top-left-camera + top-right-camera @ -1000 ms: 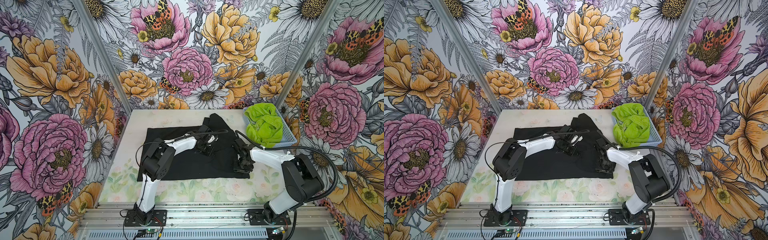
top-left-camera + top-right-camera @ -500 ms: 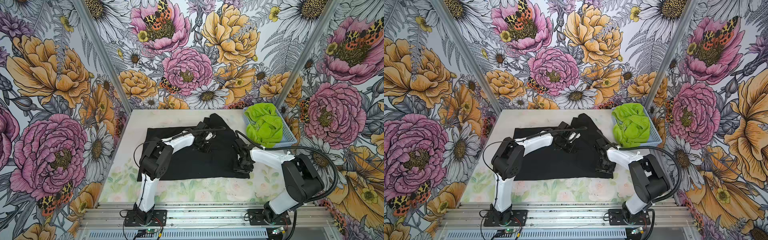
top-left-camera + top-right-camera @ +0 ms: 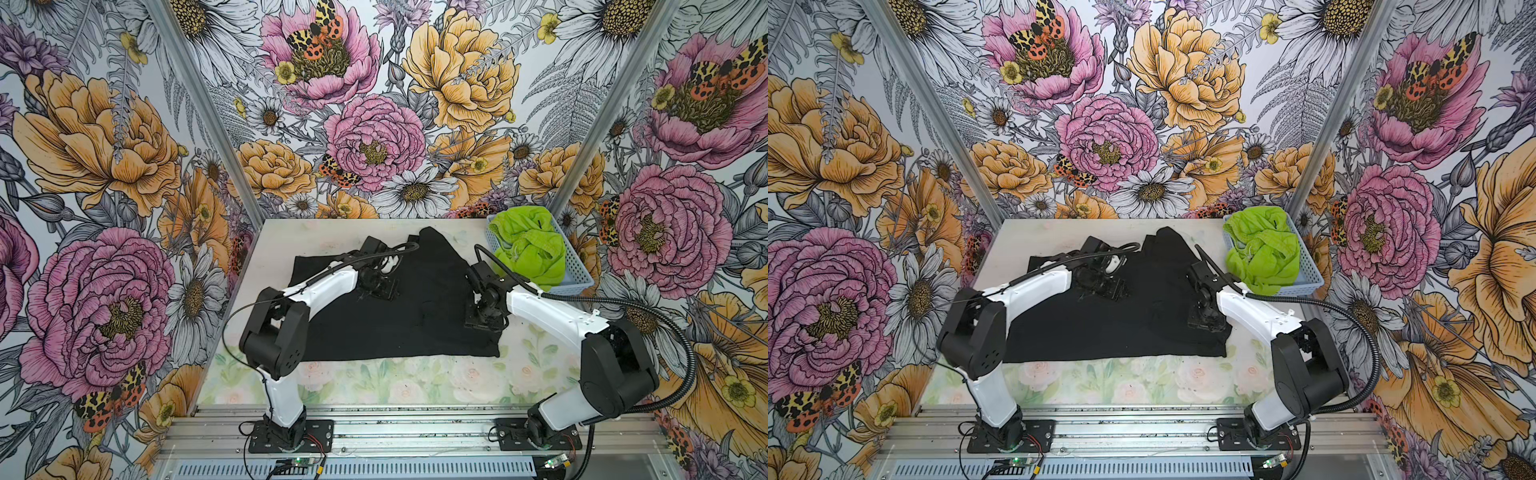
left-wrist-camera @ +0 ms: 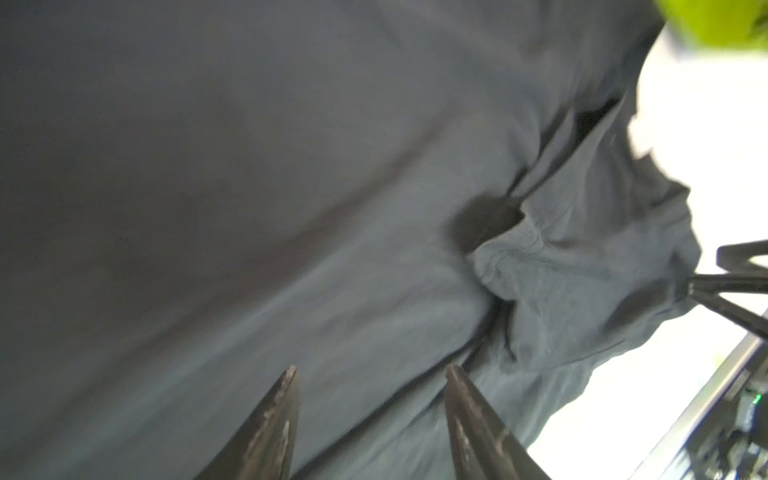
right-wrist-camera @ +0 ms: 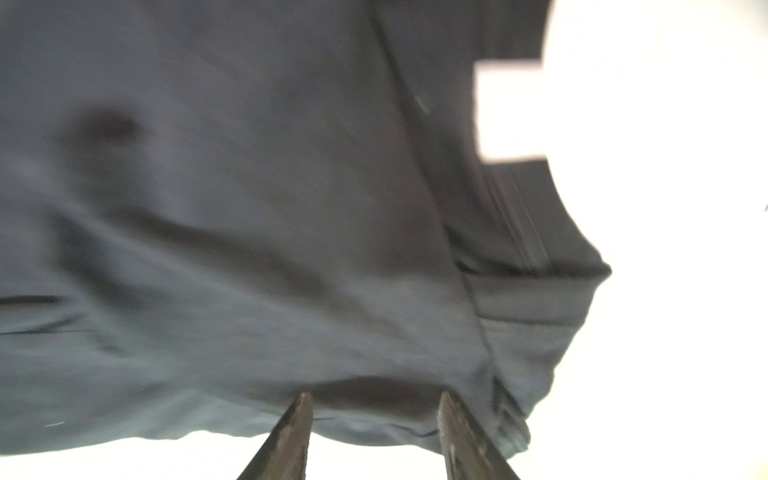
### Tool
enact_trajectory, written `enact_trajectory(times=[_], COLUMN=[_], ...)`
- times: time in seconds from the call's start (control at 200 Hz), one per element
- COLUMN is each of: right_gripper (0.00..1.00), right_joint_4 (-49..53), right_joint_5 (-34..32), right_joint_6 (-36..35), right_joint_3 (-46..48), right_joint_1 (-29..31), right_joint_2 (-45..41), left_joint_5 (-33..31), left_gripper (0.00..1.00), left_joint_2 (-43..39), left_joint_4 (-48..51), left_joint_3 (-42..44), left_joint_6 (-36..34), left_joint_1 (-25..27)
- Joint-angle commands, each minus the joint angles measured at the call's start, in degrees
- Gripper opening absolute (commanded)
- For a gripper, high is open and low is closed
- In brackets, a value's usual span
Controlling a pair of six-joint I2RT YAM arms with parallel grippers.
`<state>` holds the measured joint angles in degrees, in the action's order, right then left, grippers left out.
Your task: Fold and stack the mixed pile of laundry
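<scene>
The black T-shirt (image 3: 395,328) (image 3: 1100,332) lies spread over the middle of the table, with a bunched peak at its far edge. Crumpled lime-green shorts (image 3: 528,249) (image 3: 1262,253) sit in the basket at the back right. My left gripper (image 3: 376,287) (image 3: 1105,289) (image 4: 372,368) hovers low over the shirt's far middle, jaws apart and holding nothing, with creased fabric (image 4: 374,249) under them. My right gripper (image 3: 484,322) (image 3: 1205,322) (image 5: 376,394) stands open at the shirt's right part, its tips just over the cloth's edge (image 5: 374,424).
The light-blue perforated basket (image 3: 581,272) (image 3: 1311,272) stands at the back right corner against the wall. A bare strip of the flowered table (image 3: 395,386) runs along the front. Patterned walls close in three sides.
The left gripper has opened and let go of the shirt, shifting a little leftward. The right gripper's jaws have widened slightly; its arm has shifted a little.
</scene>
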<state>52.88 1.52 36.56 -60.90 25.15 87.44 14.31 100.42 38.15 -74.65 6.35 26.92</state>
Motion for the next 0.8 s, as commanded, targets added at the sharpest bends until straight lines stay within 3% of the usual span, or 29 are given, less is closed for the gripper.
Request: enact_trajectory(times=[0.0, 0.195, 0.355, 0.555, 0.796], right_gripper=[0.53, 0.53, 0.53, 0.52, 0.52], right_joint_4=[0.65, -4.71, -6.17, -1.9, 5.91], right_joint_5=[-0.28, -1.32, -3.95, -4.24, -5.03], right_joint_6=[1.47, 2.25, 0.57, 0.26, 0.97], right_joint_3=[-2.47, 4.05, 8.73, 11.97, 12.59], right_joint_1=[3.07, 4.67, 4.19, 3.83, 2.35], right_joint_2=[0.36, 3.2, 5.34, 7.34, 5.62], left_joint_5=[-4.0, -6.74, -8.96, -5.46, -4.03], left_gripper=[0.58, 0.58, 0.59, 0.58, 0.55], left_joint_2=[-8.01, -17.71, -18.51, -11.4, -12.91], left_joint_4=[1.06, 2.97, 2.59, 7.03, 11.29], left_joint_3=[7.11, 22.72, 30.18, 28.91, 30.86], left_joint_6=[4.45, 10.89, 12.89, 16.4, 24.71], left_joint_1=[-4.76, -11.71, -14.94, -14.91, -7.18])
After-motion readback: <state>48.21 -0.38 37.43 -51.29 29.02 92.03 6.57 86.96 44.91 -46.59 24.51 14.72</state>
